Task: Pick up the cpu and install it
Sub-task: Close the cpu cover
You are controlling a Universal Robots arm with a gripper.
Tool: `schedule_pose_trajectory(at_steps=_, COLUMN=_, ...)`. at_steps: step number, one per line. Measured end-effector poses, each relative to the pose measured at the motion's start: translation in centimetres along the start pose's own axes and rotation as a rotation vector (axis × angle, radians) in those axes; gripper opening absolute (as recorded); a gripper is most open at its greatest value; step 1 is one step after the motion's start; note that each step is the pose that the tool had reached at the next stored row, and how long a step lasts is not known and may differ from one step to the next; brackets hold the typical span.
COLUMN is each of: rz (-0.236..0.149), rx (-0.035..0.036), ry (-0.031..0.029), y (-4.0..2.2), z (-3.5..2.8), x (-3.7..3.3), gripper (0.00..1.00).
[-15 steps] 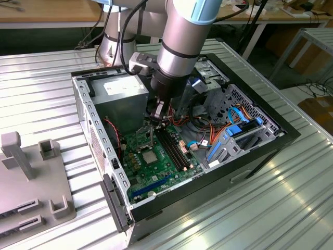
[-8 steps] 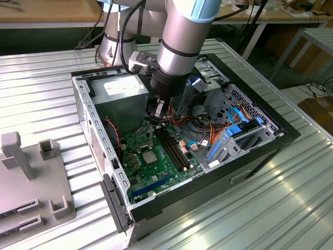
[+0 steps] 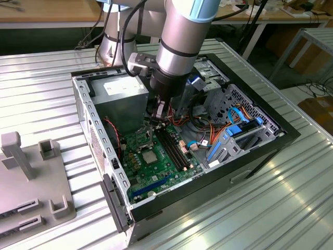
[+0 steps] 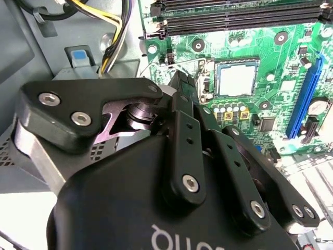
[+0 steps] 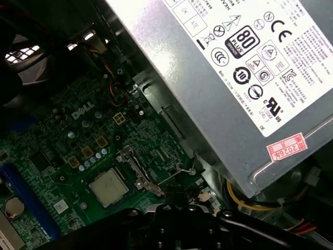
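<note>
Ribbed metal tabletop point(image 3: 291, 187) stretches under the open computer case point(image 3: 83, 104) I am working in, with wooden benches across the back of the room. At the centre of it all is the cpu point(image 3: 149, 157), a small silver-grey square that already lies flat in its socket on the green motherboard point(image 3: 166, 166); in the second wrist view the cpu point(image 4: 237, 78) sits in the upper right of the frame, and in the first wrist view it point(image 5: 107, 187) sits low and left of centre. It is square, so it has no long axis to speak of, and its edges run parallel with the socket frame around it. My gripper point(image 3: 158, 112) hangs just above the board, and in the exterior view the chip lies below it and slightly to the left in the frame, near but not touching. My fingers are closed at the end of the black linkage point(image 4: 177, 156), and I see nothing held between them. A thin metal retention lever point(image 5: 179, 169) stands beside the socket, on the side towards the big grey power supply point(image 5: 218, 78). Black memory slots point(image 4: 239, 18) run beside the cpu socket, and orange and blue cables point(image 3: 234, 122) crowd the drive bays at the frame's right.
</note>
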State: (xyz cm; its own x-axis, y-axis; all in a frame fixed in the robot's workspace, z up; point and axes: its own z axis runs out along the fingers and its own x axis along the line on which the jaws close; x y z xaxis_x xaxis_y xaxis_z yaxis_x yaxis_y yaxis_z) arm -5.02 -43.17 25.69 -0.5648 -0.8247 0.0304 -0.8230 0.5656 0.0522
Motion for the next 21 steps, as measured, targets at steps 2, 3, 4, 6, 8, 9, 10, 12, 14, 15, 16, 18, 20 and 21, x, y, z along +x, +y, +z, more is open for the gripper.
schedule_pose_trajectory(at_steps=2, rz=-0.004, rx=0.0003, ry=0.0002, y=-0.06, z=-0.01, x=0.07, gripper=0.11)
schedule_pose_trajectory(at_steps=3, rz=-0.005, rx=0.0004, ry=0.0003, y=-0.1, z=-0.01, x=0.13, gripper=0.11)
schedule_pose_trajectory(at_steps=4, rz=-0.006, rx=0.0004, ry=0.0003, y=-0.14, z=-0.01, x=0.18, gripper=0.11)
schedule_pose_trajectory(at_steps=6, rz=-0.007, rx=0.0005, ry=0.0004, y=-0.26, z=-0.01, x=0.36, gripper=0.11)
schedule_pose_trajectory(at_steps=8, rz=-0.007, rx=0.0005, ry=0.0003, y=-0.33, z=0.0, x=0.48, gripper=0.11)
schedule_pose_trajectory(at_steps=9, rz=-0.007, rx=0.0004, ry=0.0003, y=-0.34, z=0.0, x=0.51, gripper=0.11)
schedule_pose_trajectory(at_steps=10, rz=-0.007, rx=0.0004, ry=0.0003, y=-0.35, z=0.0, x=0.51, gripper=0.11)
schedule_pose_trajectory(at_steps=12, rz=-0.007, rx=0.0004, ry=0.0003, y=-0.39, z=-0.01, x=0.56, gripper=0.11)
schedule_pose_trajectory(at_steps=14, rz=-0.007, rx=0.0005, ry=0.0003, y=-0.43, z=-0.01, x=0.62, gripper=0.11)
schedule_pose_trajectory(at_steps=15, rz=-0.007, rx=0.0004, ry=0.0003, y=-0.43, z=-0.01, x=0.63, gripper=0.11)
schedule_pose_trajectory(at_steps=16, rz=-0.007, rx=0.0005, ry=0.0003, y=-0.45, z=-0.01, x=0.64, gripper=0.11)
schedule_pose_trajectory(at_steps=18, rz=-0.007, rx=0.0005, ry=0.0004, y=-0.48, z=-0.01, x=0.69, gripper=0.11)
schedule_pose_trajectory(at_steps=20, rz=-0.007, rx=0.0004, ry=0.0003, y=-0.54, z=-0.01, x=0.77, gripper=0.11)
schedule_pose_trajectory(at_steps=21, rz=-0.007, rx=0.0004, ry=0.0003, y=-0.55, z=-0.01, x=0.8, gripper=0.11)
